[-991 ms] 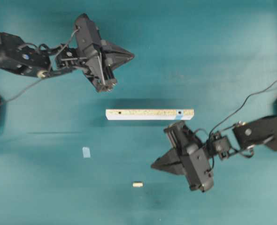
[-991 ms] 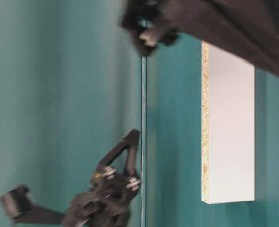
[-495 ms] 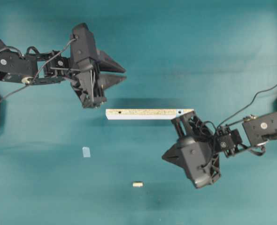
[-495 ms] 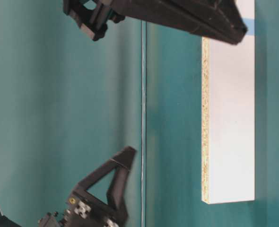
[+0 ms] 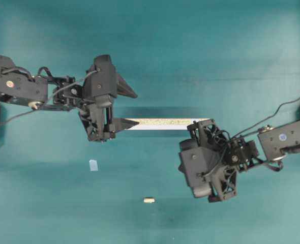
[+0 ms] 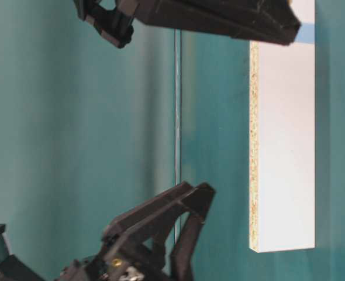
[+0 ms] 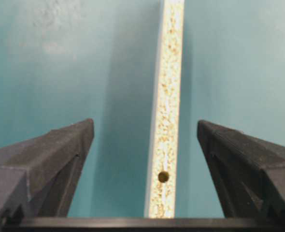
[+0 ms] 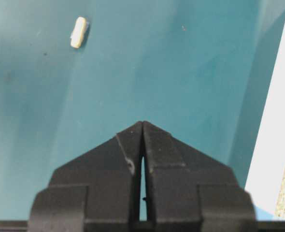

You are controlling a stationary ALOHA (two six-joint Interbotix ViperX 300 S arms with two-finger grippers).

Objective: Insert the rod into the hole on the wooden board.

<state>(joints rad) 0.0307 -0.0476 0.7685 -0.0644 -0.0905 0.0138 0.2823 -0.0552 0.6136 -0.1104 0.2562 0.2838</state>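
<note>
The wooden board [image 5: 162,123] lies on edge across the middle of the table, speckled edge up. My left gripper [image 5: 135,109] is open and straddles the board's left end without touching it. In the left wrist view, the board [image 7: 167,96] runs between the wide-open fingers, with its plain dark hole [image 7: 163,176] near the end. My right gripper [image 5: 186,165] is shut and empty, just in front of the board's right end. The ringed hole is hidden under the right arm. The rod [image 5: 149,200] lies loose near the front and shows in the right wrist view [image 8: 78,25].
A small pale-blue tape square [image 5: 93,164] lies on the teal table left of the rod. The table-level view shows the board's white face [image 6: 283,146] with a blue mark [image 6: 304,32] at its far end. The right arm's cable [image 5: 272,114] trails off to the right.
My left gripper has swung down to the board's left end and now straddles it. My right gripper has turned and shifted right, beside the board's right end. The rod and board have not moved.
</note>
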